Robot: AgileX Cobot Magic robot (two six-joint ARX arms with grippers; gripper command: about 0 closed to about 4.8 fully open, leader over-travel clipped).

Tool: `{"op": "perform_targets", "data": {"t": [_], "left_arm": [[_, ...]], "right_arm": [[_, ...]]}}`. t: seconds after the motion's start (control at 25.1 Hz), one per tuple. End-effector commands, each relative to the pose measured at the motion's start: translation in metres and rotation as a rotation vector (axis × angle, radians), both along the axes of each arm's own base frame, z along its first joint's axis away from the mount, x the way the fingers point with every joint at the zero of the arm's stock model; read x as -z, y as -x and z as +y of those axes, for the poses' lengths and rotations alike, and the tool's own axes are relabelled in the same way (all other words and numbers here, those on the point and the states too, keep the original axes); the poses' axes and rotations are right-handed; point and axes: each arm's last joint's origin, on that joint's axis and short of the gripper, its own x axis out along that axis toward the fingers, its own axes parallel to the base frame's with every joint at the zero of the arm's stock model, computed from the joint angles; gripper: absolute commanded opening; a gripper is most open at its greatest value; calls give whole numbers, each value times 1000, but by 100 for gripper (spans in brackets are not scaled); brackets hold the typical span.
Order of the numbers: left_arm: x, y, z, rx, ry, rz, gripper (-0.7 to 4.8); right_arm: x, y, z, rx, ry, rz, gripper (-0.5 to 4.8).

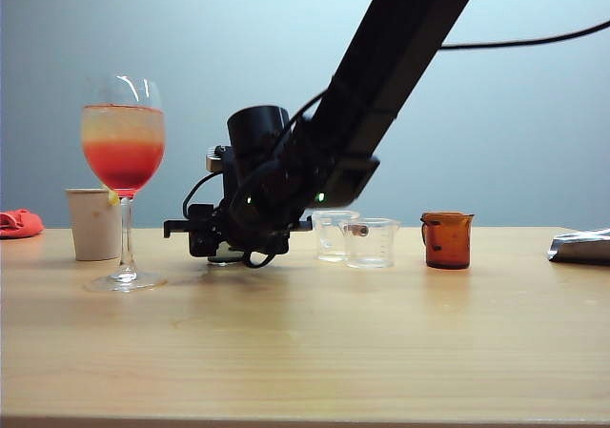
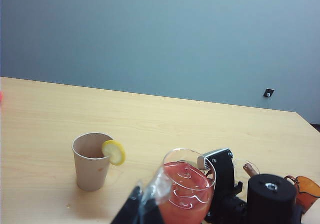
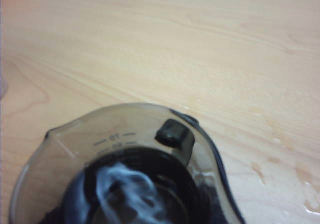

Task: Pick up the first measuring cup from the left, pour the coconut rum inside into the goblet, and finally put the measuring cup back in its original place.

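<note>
The smoky dark measuring cup (image 3: 125, 129) fills the right wrist view, seen from above. My right gripper (image 1: 224, 242) is shut around the cup's body. It is low at the table and hides most of the cup (image 1: 226, 255). Glare inside the cup keeps me from making out the coconut rum. The goblet (image 1: 123, 147), with a red-orange drink, stands to the left of that gripper. In the left wrist view my left gripper (image 2: 142, 209) hangs shut and empty above the goblet (image 2: 187, 189).
A beige paper cup (image 1: 93, 223) with a lemon slice (image 2: 114, 151) on its rim stands behind the goblet. Two clear measuring cups (image 1: 370, 243) and an amber one (image 1: 447, 240) stand to the right. A red cloth (image 1: 19, 223) lies far left, silver foil (image 1: 581, 247) far right. Wet drops (image 3: 280, 154) dot the wood.
</note>
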Motion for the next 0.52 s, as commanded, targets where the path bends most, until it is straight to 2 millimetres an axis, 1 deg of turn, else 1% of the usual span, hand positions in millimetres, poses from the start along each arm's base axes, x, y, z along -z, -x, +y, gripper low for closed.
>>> {"op": "perform_targets", "data": {"t": [0.04, 0.16, 0.36, 0.44, 0.52], "left_arm": [[-3, 1, 0, 2, -5, -23, -5], [-3, 1, 0, 3, -5, -23, -5], [-3, 1, 0, 2, -5, -23, -5], [-3, 1, 0, 2, -5, -23, -5], [-3, 1, 0, 2, -5, -23, -5]], "right_arm": [[1, -5, -8, -29, 21, 50, 157], [0, -10, -13, -53, 3, 48, 157], [-3, -12, -16, -86, -11, 46, 157], [-8, -12, -15, -157, -27, 30, 157], [-8, -12, -15, -193, -35, 37, 157]]}}
